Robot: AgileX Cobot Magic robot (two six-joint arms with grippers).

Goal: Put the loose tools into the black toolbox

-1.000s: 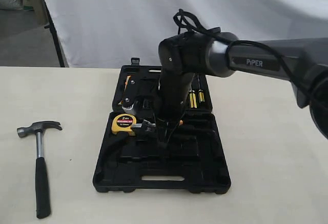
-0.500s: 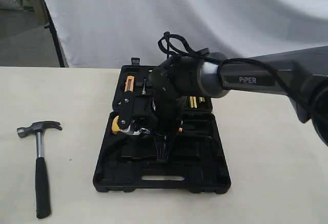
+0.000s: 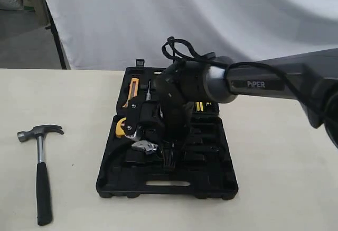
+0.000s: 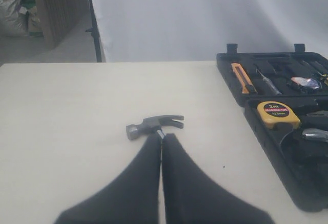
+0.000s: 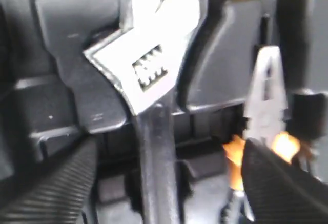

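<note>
A pale cream table carries two things directly on its surface. A claw hammer with a black handle lies flat toward the left, its steel head pointing away from the near edge, well apart from the open black toolbox sitting near the middle

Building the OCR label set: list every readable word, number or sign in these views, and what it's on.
"PiPER": on the right arm, exterior view.
"2m": on the face of the yellow tape measure, left wrist view.
Smaller print under "2m": too blurred to read.
The adjustable wrench: no legible marking in the right wrist view.
</note>
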